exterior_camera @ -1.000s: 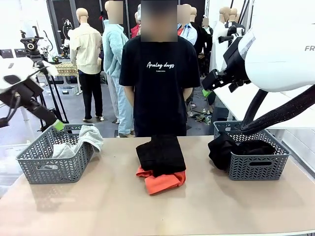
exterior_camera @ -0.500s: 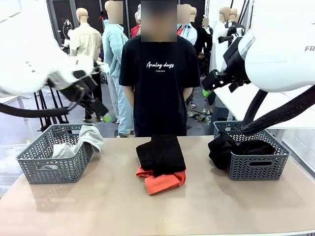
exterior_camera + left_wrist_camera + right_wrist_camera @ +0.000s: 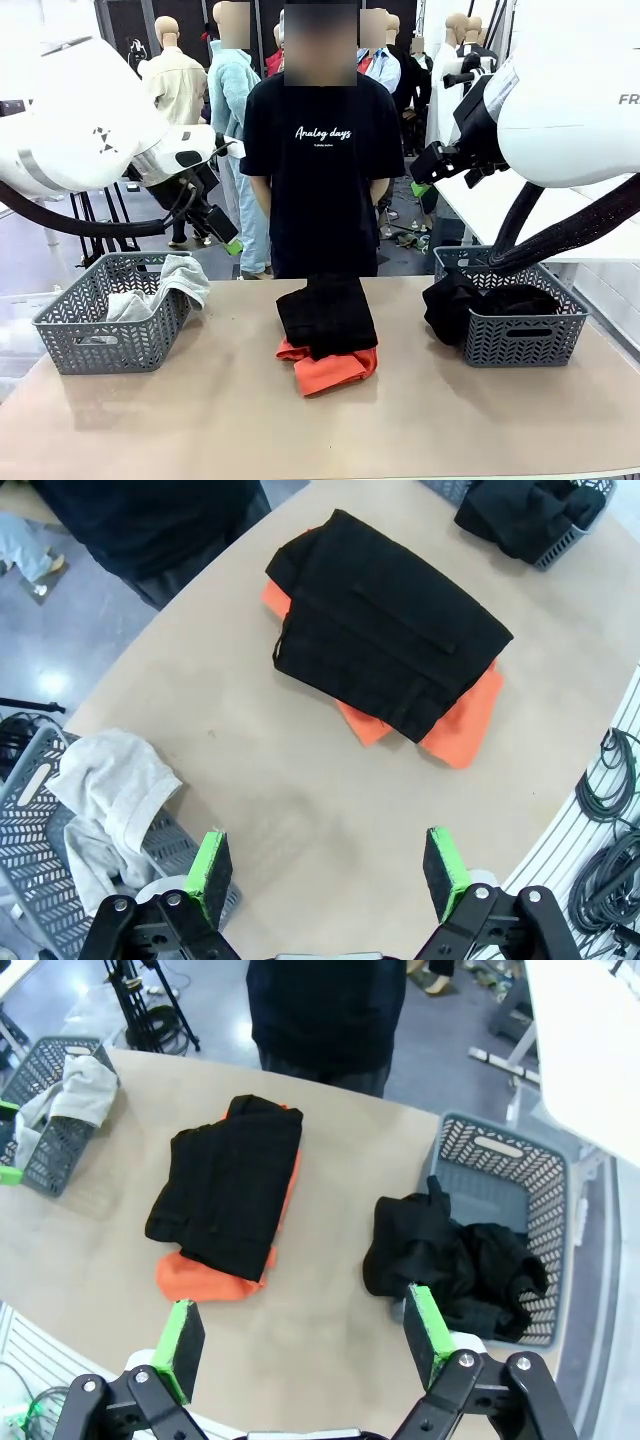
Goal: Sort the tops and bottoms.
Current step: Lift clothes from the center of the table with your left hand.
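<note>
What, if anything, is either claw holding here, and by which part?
Nothing. The left claw and the right claw hang open and empty; the black garment lies on the orange garment, untouched.

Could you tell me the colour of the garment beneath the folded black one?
The garment is orange-red; left wrist view.

- Right claw (image 3: 308, 1335) spread wide, holding nothing, above counter (image 3: 330, 1160).
- Folded black garment (image 3: 228, 1185) lies on orange-red top (image 3: 205, 1282).
- Grey basket (image 3: 505, 1150) holds crumpled black cloth (image 3: 440, 1260).
</note>
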### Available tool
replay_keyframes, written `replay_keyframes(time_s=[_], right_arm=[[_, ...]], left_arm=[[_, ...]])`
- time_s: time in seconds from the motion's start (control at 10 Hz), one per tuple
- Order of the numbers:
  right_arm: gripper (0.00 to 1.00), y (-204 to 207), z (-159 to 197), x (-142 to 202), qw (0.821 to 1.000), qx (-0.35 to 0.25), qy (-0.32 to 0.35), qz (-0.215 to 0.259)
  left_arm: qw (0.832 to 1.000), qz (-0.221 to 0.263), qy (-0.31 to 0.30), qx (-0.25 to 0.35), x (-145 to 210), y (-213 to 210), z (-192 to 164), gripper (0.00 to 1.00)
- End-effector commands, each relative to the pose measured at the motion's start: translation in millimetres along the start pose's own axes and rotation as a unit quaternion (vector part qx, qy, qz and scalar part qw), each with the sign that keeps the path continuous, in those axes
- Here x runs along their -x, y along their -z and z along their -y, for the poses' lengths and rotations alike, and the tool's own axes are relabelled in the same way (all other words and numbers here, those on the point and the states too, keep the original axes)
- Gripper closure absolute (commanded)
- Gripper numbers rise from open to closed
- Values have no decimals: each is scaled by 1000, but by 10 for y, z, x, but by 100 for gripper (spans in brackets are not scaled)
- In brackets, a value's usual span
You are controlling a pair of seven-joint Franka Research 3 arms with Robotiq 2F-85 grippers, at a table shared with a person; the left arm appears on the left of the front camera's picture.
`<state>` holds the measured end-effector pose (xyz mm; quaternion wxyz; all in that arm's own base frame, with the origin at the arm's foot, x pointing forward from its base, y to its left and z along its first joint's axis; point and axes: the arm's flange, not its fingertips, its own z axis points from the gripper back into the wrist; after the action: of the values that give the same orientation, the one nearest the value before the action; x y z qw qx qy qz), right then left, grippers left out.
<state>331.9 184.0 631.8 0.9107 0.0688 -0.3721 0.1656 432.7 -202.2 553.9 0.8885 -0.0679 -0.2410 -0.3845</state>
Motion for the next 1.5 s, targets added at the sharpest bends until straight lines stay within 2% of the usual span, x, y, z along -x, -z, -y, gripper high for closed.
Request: replay_keyframes(time_s=[0.0, 0.2, 0.4, 0.6, 0.8, 0.9, 1.0, 1.2, 1.3, 1.4], right_arm=[[0, 17, 10, 49, 1000, -2, 2, -3], [0, 17, 10, 49, 1000, -2, 2, -3], [0, 17, 10, 49, 1000, -2, 2, -3], [0, 17, 10, 49, 1000, -2, 2, -3], [0, 17, 10, 49, 1000, -2, 2, -3], [0, 17, 10, 49, 1000, -2, 2, -3], [0, 17, 10, 49, 1000, -2, 2, -3], [0, 17, 10, 49, 1000, -2, 2, -3], [0, 17, 10, 49, 1000, -2, 2, -3], [0, 17, 10, 49, 1000, -2, 2, -3]], left_arm=[[1000, 0, 1, 0, 12, -5, -32, 0], [999, -18, -30, -13, -345, 242, 182, 0], [996, -76, -43, -11, -729, 612, 428, 0], [991, -131, -34, -4, -1043, 972, 650, 0], [989, -147, -24, -1, -1274, 1138, 832, 0], [989, -146, 9, 8, -1221, 1073, 820, 0], [991, -133, -30, 3, -1048, 1182, 825, 0], [991, -133, -30, 3, -1048, 1182, 825, 0], [990, -141, -21, 10, -1160, 1201, 859, 0], [987, -126, -100, -5, -1210, 1378, 831, 0]])
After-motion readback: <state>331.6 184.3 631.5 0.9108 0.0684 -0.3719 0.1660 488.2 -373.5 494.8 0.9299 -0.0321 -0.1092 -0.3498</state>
